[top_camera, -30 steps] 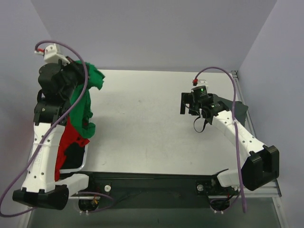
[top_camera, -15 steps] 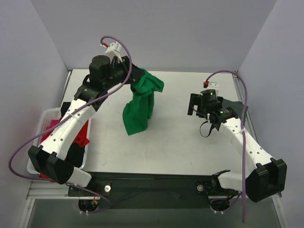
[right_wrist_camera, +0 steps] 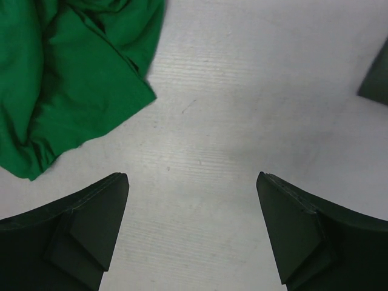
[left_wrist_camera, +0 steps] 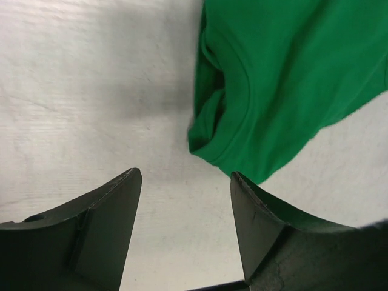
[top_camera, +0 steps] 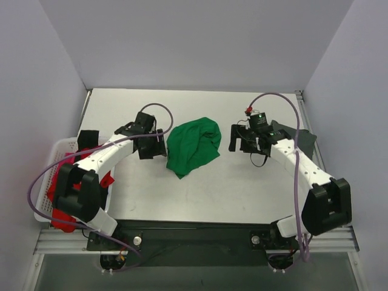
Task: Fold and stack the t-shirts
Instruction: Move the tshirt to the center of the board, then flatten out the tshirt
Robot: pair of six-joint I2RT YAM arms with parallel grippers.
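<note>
One green t-shirt now lies crumpled on the surface. Half a second ago it hung in the air from the left claw, and a second ago it was just clearing the basket behind that claw, where red garments remain. The left claw has let go: in its wrist view the jaws stand spread with nothing between them, low over the bare surface, the shirt just ahead and apart. The right claw is likewise spread and empty, with the shirt's other edge just ahead of it, so the heap sits between the two claws.

By my reading, delivery is done and folding has not begun; the shirt first needs spreading flat.

From above, the heap's long axis runs diagonally, from a broad end ahead of the right claw to a narrow tip just beside the left claw. The collar faces the left claw, with fabric bunched over it. Sleeves and hem cannot be told apart.
</note>
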